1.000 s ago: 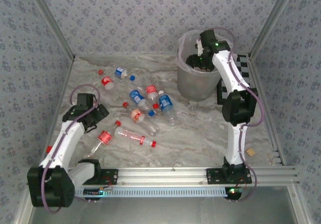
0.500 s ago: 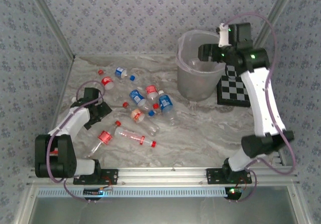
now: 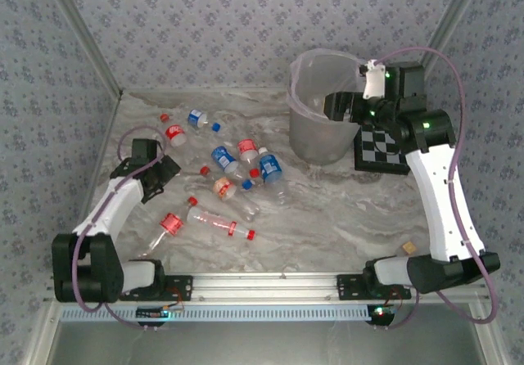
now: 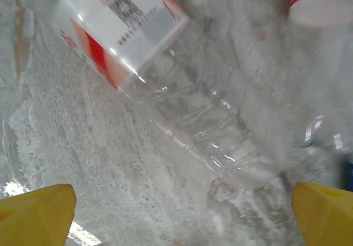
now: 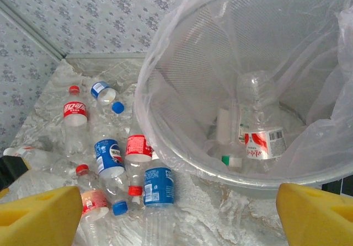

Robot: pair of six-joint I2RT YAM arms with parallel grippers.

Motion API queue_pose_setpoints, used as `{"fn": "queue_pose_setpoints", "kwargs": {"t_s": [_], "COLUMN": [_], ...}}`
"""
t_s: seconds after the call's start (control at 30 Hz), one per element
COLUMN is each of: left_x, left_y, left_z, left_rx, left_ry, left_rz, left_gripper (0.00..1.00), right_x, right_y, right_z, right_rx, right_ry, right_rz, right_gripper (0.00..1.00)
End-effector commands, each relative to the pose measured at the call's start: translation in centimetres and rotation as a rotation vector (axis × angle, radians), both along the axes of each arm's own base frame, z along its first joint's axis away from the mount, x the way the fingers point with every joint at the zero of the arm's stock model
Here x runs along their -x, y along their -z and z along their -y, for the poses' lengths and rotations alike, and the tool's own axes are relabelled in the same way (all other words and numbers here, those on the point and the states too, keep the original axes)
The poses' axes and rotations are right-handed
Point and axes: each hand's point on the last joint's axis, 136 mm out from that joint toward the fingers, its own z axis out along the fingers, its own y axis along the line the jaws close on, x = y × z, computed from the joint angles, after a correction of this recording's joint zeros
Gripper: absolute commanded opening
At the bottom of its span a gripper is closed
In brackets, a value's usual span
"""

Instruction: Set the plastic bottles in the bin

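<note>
Several small clear plastic bottles (image 3: pixel 246 168) with red or blue labels lie scattered on the marbled table. My left gripper (image 3: pixel 162 175) (image 4: pixel 182 215) hangs open low over the table's left side, with a red-and-white labelled bottle (image 4: pixel 165 75) lying just ahead of its yellow fingertips (image 4: pixel 38 213). The grey translucent bin (image 3: pixel 321 136) (image 5: pixel 287 42) stands at the back right, lined with a clear bag. My right gripper (image 3: pixel 334 107) (image 5: pixel 176 218) is open and empty at the bin's right rim. Some bottles (image 5: pixel 259 130) lie inside the bin. A blue-labelled bottle (image 5: pixel 159 186) rests beside its base.
A black-and-white checkerboard (image 3: pixel 385 148) lies flat to the right of the bin. A small tan block (image 3: pixel 407 249) sits near the front right. Patterned walls close in the table on three sides, and a metal rail (image 3: pixel 270 283) runs along the front.
My right gripper has risen out of the bin and drawn back to its right rim, the arm swinging right. My left arm folded back, its gripper edging slightly up the table.
</note>
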Motion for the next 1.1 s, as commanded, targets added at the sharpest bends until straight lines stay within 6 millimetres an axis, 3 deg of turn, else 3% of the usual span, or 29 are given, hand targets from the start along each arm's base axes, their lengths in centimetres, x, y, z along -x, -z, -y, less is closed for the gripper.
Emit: {"fn": "queue_pose_setpoints", "kwargs": {"t_s": [0.0, 0.47, 0.9, 1.0, 1.07], "left_x": [-0.6, -5.2, -7.7, -8.0, -7.9], "left_y": [-1.0, 2.2, 4.8, 4.5, 3.0], "left_z": [-1.1, -0.2, -0.8, 0.0, 0.9], "left_rx": [0.005, 0.051, -0.006, 0.014, -0.007], "left_ry": [-0.109, -0.112, -0.095, -0.039, 0.021], "left_rz": [0.073, 0.027, -0.034, -0.055, -0.029], "left_gripper": [1.0, 1.0, 1.0, 1.0, 1.0], "right_x": [1.0, 2.3, 2.0, 2.0, 1.9], "right_y": [-0.9, 0.4, 2.5, 2.8, 3.0], "right_z": [-0.1, 0.5, 0.5, 0.5, 0.5], "right_rx": [-0.033, -0.009, 0.024, 0.028, 0.03], "right_ry": [0.001, 0.006, -0.004, -0.007, -0.005], "right_rz": [0.025, -0.005, -0.048, -0.058, -0.062], "right_gripper": [0.92, 0.92, 0.9, 0.9, 0.9]}}
